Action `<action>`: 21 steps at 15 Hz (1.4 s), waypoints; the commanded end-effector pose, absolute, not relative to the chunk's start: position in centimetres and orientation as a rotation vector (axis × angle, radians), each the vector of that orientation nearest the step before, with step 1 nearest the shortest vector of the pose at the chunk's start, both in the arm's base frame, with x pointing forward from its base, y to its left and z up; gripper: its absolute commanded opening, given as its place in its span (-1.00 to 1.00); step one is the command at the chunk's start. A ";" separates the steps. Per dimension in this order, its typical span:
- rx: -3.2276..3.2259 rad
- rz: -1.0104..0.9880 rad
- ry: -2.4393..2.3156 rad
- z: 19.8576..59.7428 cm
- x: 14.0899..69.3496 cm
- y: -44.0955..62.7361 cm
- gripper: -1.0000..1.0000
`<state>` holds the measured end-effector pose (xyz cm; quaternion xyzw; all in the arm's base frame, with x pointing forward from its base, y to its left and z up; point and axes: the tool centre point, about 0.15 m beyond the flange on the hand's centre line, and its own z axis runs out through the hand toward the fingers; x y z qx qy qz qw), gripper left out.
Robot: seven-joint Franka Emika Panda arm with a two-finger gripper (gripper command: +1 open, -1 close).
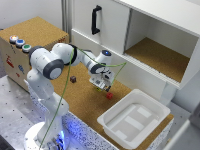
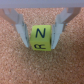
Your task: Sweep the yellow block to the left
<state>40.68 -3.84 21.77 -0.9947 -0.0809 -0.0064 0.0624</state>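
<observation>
a: what is the big flat brown cork table top (image 1: 85,102) next to?
b: a tall white cupboard (image 1: 150,35). it has a black handle (image 1: 96,20) on its door and an open shelf with a cork floor.
a: and on the exterior view's left?
b: a cork-topped box (image 1: 35,30) with three round buttons (image 1: 20,43).

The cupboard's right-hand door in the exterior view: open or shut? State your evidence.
Open. The cupboard shows its cork-lined interior on that side, while the left door with the black handle sits closed.

White rounded arm (image 1: 50,62), grey joints, green cable (image 1: 62,100), pale jaws
</observation>
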 end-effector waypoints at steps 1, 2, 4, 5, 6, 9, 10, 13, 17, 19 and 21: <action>-3.006 -0.045 -0.223 22.0 40.9 -3.9 -1.00; -3.008 -0.044 -0.219 22.0 40.6 -4.1 -1.00; -3.008 -0.032 -0.205 21.8 40.5 -4.3 -1.00; -3.006 -0.040 -0.203 21.9 40.5 -4.4 -1.00; -3.004 -0.049 -0.206 22.1 40.5 -4.4 -1.00; -2.991 -0.080 -0.341 24.0 40.4 -4.2 -1.00; -2.975 -0.085 -0.397 24.8 40.4 -4.4 -1.00; -2.920 -0.015 -0.701 25.4 40.5 -5.3 -1.00; -2.744 0.043 -1.187 25.0 39.6 -4.5 -1.00; -2.663 0.065 -1.465 24.1 38.8 -4.1 -1.00; -2.513 0.015 -1.765 23.9 38.4 -3.2 -1.00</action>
